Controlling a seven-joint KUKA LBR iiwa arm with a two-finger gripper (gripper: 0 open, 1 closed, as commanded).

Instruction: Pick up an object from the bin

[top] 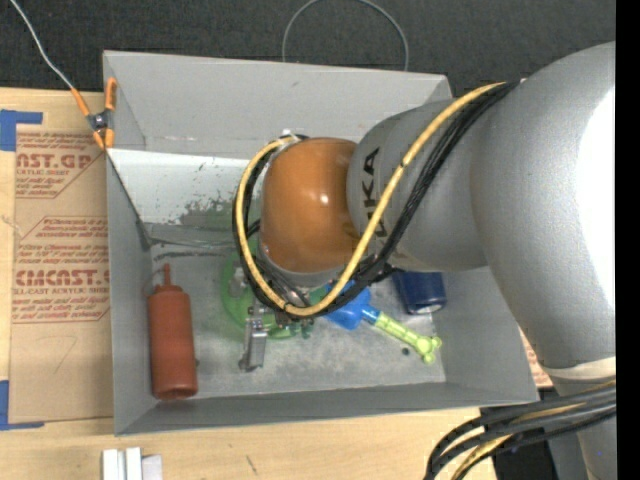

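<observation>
Under orange wrist cover (305, 203), green piece (232, 303); red bottle (172, 340) left.

Grey arm (520, 188) comes in from right, bent steeply downward. Orange wrist cover (305, 203) faces the camera, yellow and black cables (243, 230) looped round its rim. Below the cover the claw (260, 330) points down, mostly hidden by the wrist

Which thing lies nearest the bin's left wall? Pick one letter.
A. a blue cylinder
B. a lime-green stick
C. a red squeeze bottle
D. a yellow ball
C: the red squeeze bottle lies lengthwise beside the left wall of the bin, while the blue cylinder and the lime-green stick lie toward its right side.
</observation>
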